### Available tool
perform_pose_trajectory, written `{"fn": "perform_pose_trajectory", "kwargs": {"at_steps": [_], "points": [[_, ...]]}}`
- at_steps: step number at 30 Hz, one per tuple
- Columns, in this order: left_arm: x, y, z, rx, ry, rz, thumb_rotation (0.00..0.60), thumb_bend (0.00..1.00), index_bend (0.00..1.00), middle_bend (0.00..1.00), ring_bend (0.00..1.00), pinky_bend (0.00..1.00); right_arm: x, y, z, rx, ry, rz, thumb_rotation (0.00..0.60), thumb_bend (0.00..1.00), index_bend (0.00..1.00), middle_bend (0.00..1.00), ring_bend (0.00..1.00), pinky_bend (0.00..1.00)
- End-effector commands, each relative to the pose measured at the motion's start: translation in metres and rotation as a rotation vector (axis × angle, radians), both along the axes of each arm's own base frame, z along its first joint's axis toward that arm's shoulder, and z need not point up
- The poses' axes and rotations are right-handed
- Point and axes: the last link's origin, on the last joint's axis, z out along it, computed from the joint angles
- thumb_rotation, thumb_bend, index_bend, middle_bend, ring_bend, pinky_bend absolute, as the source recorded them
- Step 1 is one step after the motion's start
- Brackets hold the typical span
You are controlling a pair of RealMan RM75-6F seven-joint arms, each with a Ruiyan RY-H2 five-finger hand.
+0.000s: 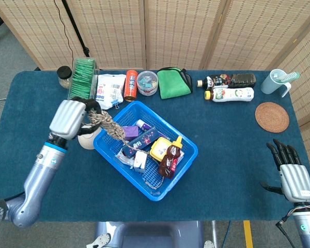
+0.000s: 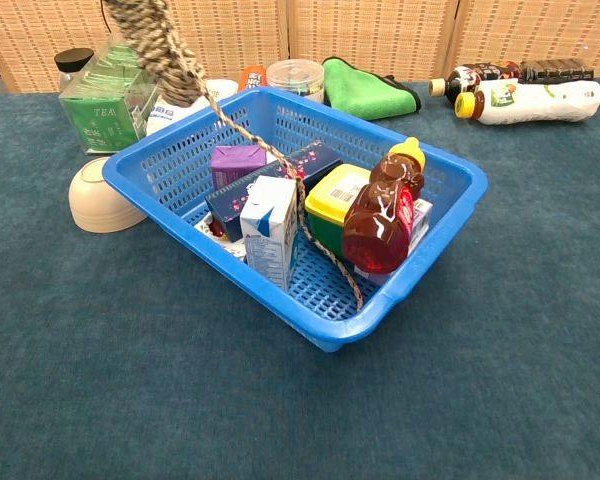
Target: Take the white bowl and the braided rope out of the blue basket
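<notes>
My left hand (image 1: pixel 68 119) is raised over the table just left of the blue basket (image 1: pixel 185 164) and grips the braided rope (image 1: pixel 109 126). In the chest view the rope's thick braid (image 2: pixel 158 45) hangs at the top left, above the basket's (image 2: pixel 170 182) left corner. A thin strand (image 2: pixel 320 235) trails from it down among the items inside. The white bowl (image 1: pixel 88 139) lies upside down on the table against the basket's left side, partly under my left hand; it also shows in the chest view (image 2: pixel 95 195). My right hand (image 1: pixel 294 175) rests open at the table's right front edge.
The basket holds a honey bear bottle (image 2: pixel 380 215), a milk carton (image 2: pixel 270 230), a purple box (image 2: pixel 237 163) and a yellow-lidded tub (image 2: pixel 335 195). Along the back stand a green tea box (image 1: pixel 83 82), a packet, cans, a green cloth (image 1: pixel 173 82), two bottles (image 1: pixel 230 88), a cup and a coaster (image 1: pixel 272 117).
</notes>
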Motion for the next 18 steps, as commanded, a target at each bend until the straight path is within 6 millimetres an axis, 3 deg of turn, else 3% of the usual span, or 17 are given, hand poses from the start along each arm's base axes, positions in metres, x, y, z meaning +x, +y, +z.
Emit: {"fn": "perform_pose_trajectory", "kwargs": {"at_steps": [1,4,9,18], "points": [[-0.052,0.016,0.031,0.064,0.001,0.115,0.600,0.51,0.67,0.63,0.53,0.40,0.000,0.000,0.000,-0.001,0.001,-0.001,0.600,0.00,0.00,0.00,0.00,0.00],[-0.085,0.023,0.051,0.103,-0.013,0.192,0.600,0.51,0.67,0.63,0.53,0.40,0.000,0.000,-0.001,0.002,0.002,0.000,0.600,0.00,0.00,0.00,0.00,0.00],[-0.123,0.028,0.083,0.169,-0.035,0.266,0.600,0.51,0.67,0.63,0.53,0.40,0.002,0.001,-0.004,0.011,0.008,0.004,0.600,0.00,0.00,0.00,0.00,0.00],[-0.153,0.028,0.127,0.282,0.006,0.317,0.600,0.51,0.67,0.63,0.53,0.40,0.003,0.001,-0.008,0.020,0.017,0.008,0.600,0.00,0.00,0.00,0.00,0.00]]}}
